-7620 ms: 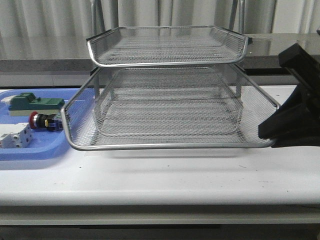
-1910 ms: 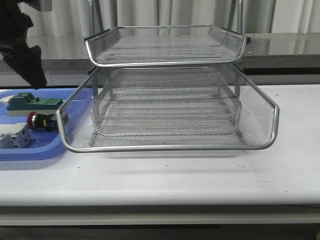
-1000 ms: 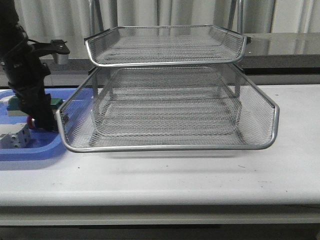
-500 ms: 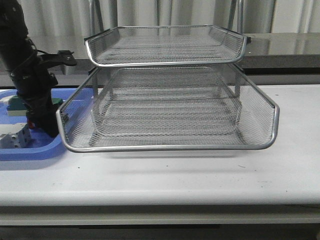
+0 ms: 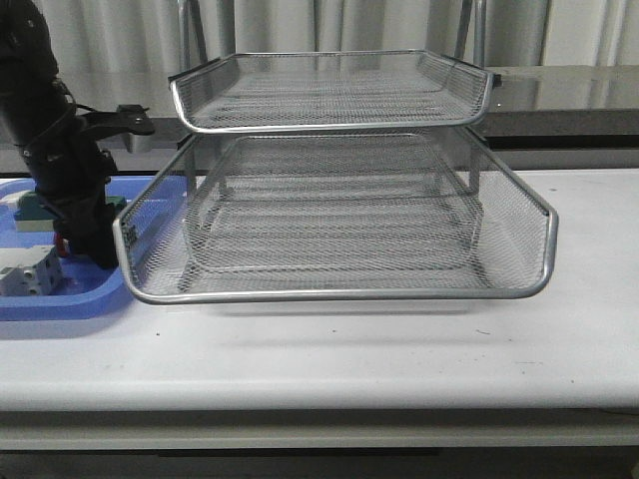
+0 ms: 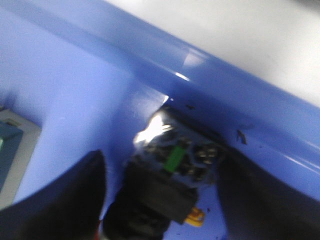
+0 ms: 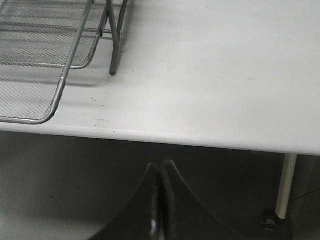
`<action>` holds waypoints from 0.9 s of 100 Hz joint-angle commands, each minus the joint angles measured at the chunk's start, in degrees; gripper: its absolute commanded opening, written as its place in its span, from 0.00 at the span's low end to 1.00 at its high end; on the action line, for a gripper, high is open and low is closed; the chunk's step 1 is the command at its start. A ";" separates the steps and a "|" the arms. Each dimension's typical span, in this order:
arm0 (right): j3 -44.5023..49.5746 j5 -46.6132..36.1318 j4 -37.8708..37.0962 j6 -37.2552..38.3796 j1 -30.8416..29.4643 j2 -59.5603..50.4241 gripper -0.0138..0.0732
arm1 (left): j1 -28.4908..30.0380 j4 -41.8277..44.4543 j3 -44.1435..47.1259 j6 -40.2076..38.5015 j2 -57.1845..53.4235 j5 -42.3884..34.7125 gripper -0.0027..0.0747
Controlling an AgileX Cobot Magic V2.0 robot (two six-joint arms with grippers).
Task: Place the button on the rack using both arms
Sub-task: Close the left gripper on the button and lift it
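Note:
The button (image 6: pixel 170 190) lies in the blue tray, with its black body, dark blue block and yellow mark in the left wrist view. My left gripper (image 6: pixel 162 167) is open, one finger on each side of the button with a gap at both. In the front view the left gripper (image 5: pixel 88 244) is down in the tray and hides the button except a sliver of red cap (image 5: pixel 61 241). The silver mesh rack (image 5: pixel 329 292) stands mid-table. My right gripper (image 7: pixel 161 170) is shut and empty, high above the table's front edge, out of the front view.
The blue tray (image 5: pixel 60 299) sits left of the rack and also holds a white terminal block (image 5: pixel 25 274) and a green-and-beige block (image 5: pixel 27 212). The rack's lower tier corner and a leg (image 7: pixel 114 55) show in the right wrist view, with bare white table (image 7: pixel 215 75) beside them.
The right arm has left the front view. The left arm has come down from the upper left into the blue tray and now covers the button, shifting only slightly in the last half second.

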 commanded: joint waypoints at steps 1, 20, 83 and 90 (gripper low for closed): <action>-1.96 -3.31 -0.46 0.00 -0.29 0.46 0.08 | -0.32 -0.84 -1.61 -0.06 -3.24 -1.67 0.40; -1.96 -3.31 -0.46 0.00 -0.29 0.46 0.08 | -0.32 -0.84 -3.65 -0.06 -3.35 0.51 0.16; -1.96 -3.31 -0.46 0.00 -0.29 0.46 0.08 | 1.22 0.66 -22.96 -10.69 -5.75 22.49 0.05; -1.96 -3.31 -0.46 0.00 -0.29 0.46 0.08 | 1.34 1.33 -22.96 -11.34 -7.50 22.49 0.05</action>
